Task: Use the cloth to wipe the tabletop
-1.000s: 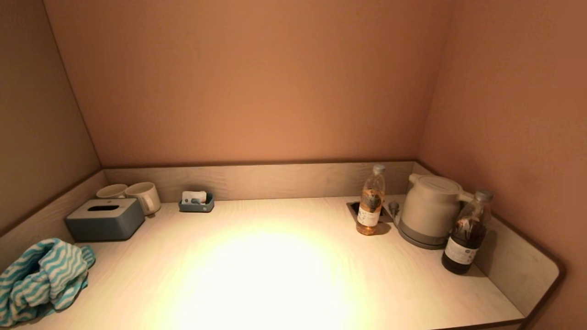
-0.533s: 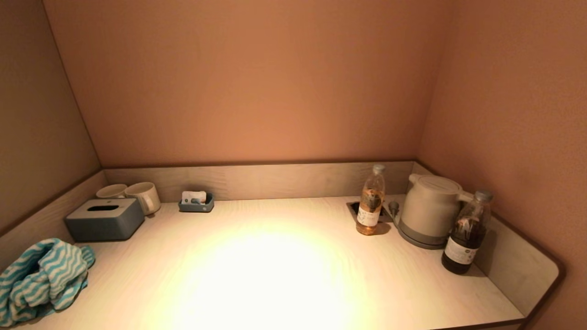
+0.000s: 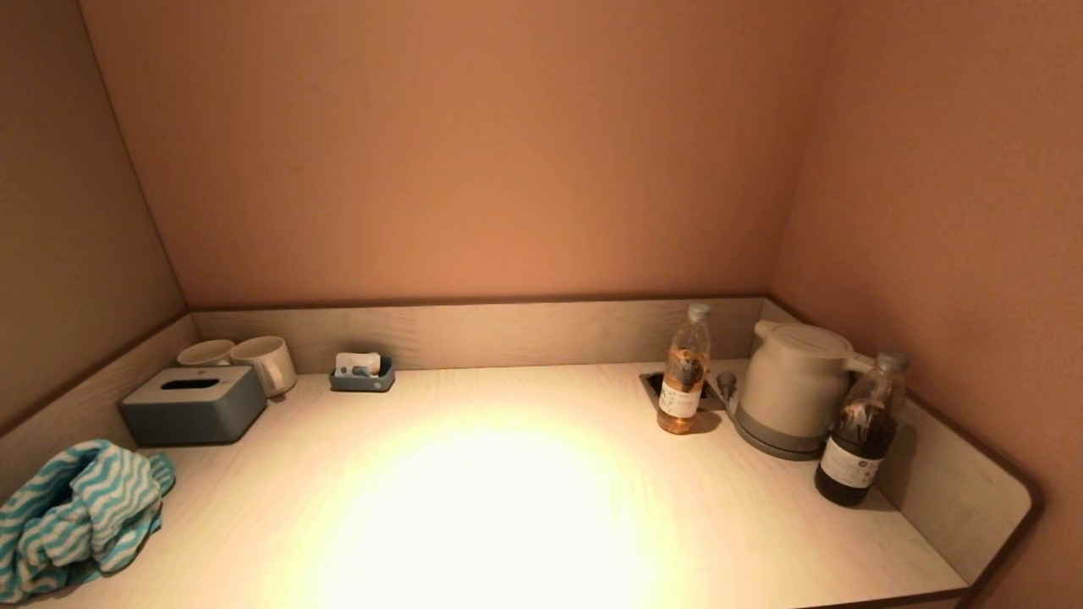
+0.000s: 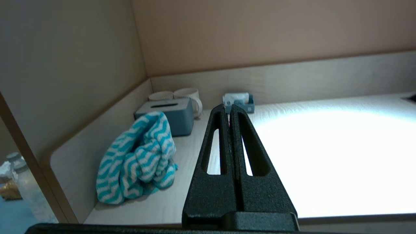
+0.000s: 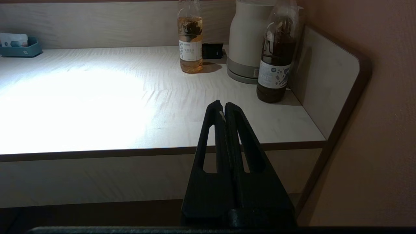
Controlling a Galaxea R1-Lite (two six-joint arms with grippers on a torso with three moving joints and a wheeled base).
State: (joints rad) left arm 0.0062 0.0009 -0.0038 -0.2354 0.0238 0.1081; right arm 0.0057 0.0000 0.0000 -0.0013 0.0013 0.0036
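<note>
Both grippers closed and empty off the front edge, left gripper [image 4: 230, 109] nearest the cloth [image 3: 76, 516] bunched at the tabletop's [image 3: 508, 507] front-left corner; risk: wide sweeps shoving the tissue box [image 3: 193, 404] or tipping the bottles [image 3: 684, 370].

left claw [image 4: 230, 109] closed and empty, held off the tabletop [image 4: 325, 156]; crumpled cloth [image 4: 139, 159] lies beside it.

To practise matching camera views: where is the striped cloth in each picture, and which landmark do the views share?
Head view: cloth at the tabletop's near left corner.
Left wrist view: cloth, nearer the camera than the tissue box.
Right wrist view: not in it.
Shared landmark: blue tray.
</note>
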